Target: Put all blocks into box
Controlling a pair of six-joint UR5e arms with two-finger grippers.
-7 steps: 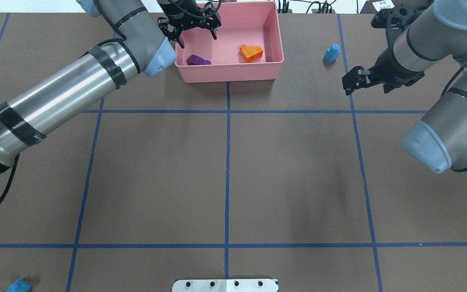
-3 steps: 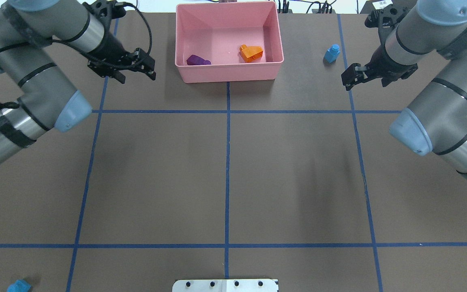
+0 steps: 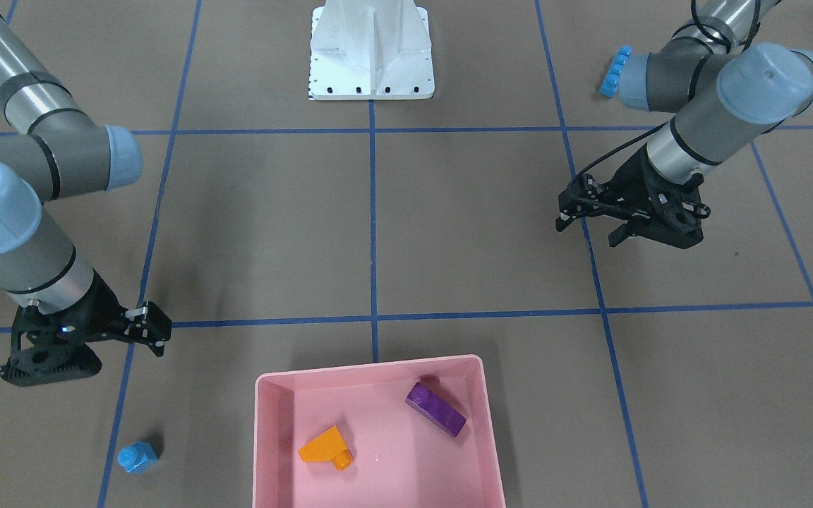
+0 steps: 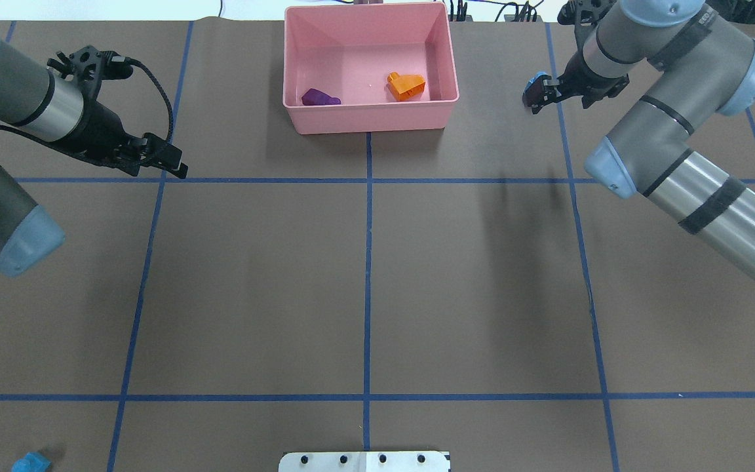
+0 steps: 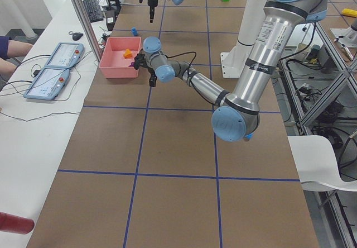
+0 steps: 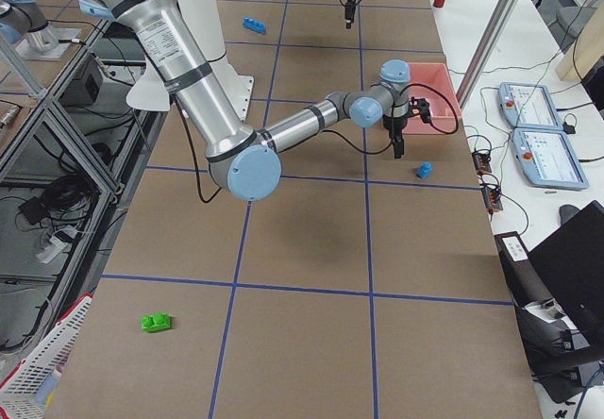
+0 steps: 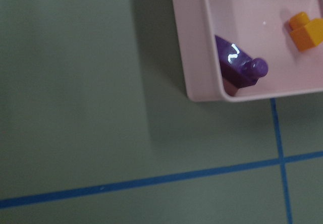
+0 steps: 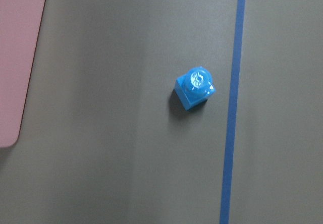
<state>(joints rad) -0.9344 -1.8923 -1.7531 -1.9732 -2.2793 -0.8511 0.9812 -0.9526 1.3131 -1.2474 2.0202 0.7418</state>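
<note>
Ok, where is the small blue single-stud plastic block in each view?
Front-facing: small blue block bottom left, left of the pink plastic box.
Overhead: top right, partly behind the right gripper, right of box.
Exterior left: top, beyond box.
Exterior right: right of centre, nearer than box.
Left wrist: absent.
Right wrist: centre, box edge at left.

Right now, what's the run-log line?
pink plastic tray holds orange sloped plastic brick, purple plastic brick | right pincer open near small blue plastic brick | left pincer open, empty

Blocks (image 4: 406,86) in box (image 4: 371,122); small block (image 3: 137,456) outside, perhaps under right hand (image 3: 156,328).
</note>
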